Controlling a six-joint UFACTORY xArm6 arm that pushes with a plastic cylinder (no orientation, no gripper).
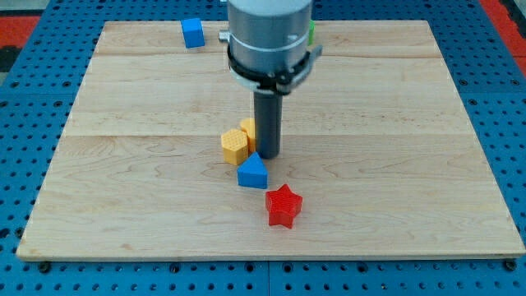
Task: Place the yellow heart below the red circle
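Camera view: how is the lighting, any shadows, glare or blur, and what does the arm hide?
Camera view: even, soft light, no glare on the wooden board; faint shadows under the red star and blue block; all fairly sharp. My tip sits just right of the orange-yellow block; the rod partly hides a yellow block, and the arm body nearly covers something green.

Robotics lab bench: wooden board (411, 205) on blue perforated (pegboard-style) base (25, 66).

Wide grey cylinder body, black ring clamp beneath, straight dark rod, my tip (270, 154)
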